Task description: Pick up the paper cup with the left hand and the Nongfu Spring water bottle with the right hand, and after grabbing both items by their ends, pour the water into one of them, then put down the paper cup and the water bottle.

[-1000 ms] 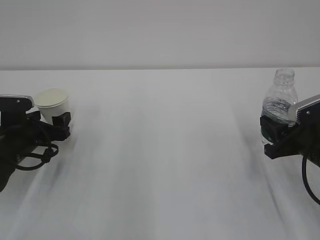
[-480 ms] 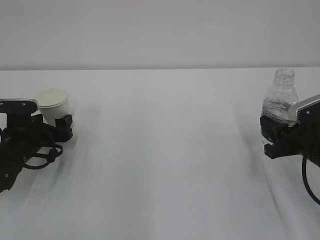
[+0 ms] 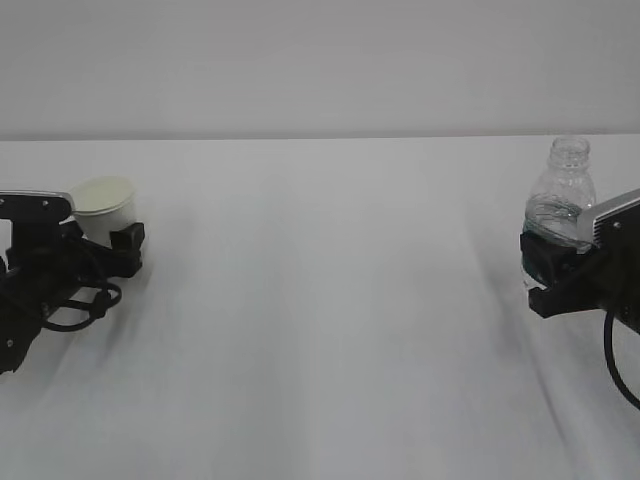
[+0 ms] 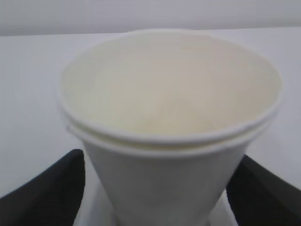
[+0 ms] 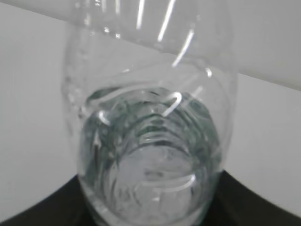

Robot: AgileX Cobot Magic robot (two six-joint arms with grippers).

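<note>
paper cup upright between left pincer fingers

**No legible text showing in any view**

Nothing readable is appearing on the table scene — no brand, number or sign. The water bottle is showing only clear ribbed plastic above the right gripper, its label area lying hidden or too dark to read. The paper cup is presenting plain cream walls — unprinted — in the left wrist view.
</note>
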